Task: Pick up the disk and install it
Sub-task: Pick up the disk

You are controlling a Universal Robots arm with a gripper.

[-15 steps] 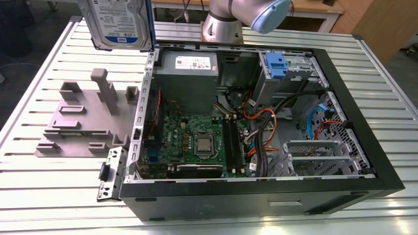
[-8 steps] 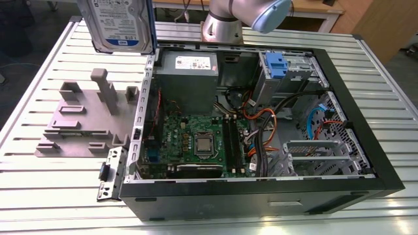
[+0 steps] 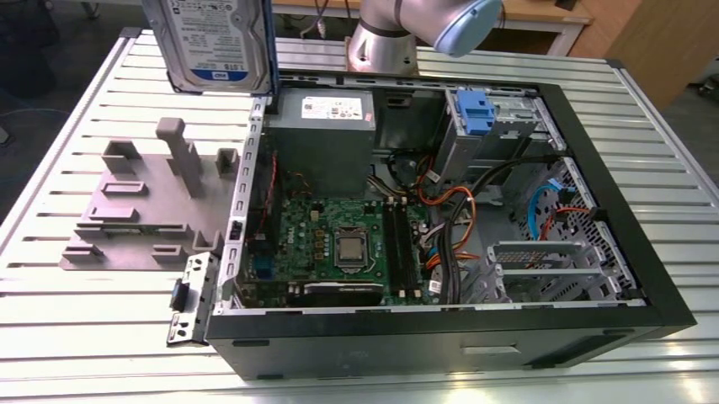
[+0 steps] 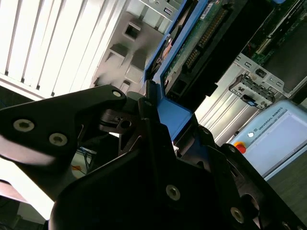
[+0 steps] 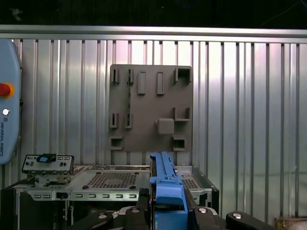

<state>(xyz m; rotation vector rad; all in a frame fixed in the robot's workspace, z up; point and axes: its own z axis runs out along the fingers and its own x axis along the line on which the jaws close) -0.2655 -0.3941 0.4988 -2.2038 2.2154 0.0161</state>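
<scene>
Closest in both wrist views, the black gripper (image 5: 169,205) has its fingers (image 4: 146,117) clamped on the blue plastic carrier that frames the flat, rectangular silver-grey disk (image 4: 175,112), which sits edge-on between them. Past the disk in the first wrist view lies the open black computer case (image 5: 110,179), then a grey moulded fixture plate (image 5: 151,108) flat on the slatted metal counter (image 5: 240,96). In the exterior view the disk (image 3: 219,42) hangs upright in the air, its white-and-blue label facing the camera. It is above the case's far corner on the exterior view's left, and the silver arm (image 3: 388,38) is beyond it.
</scene>
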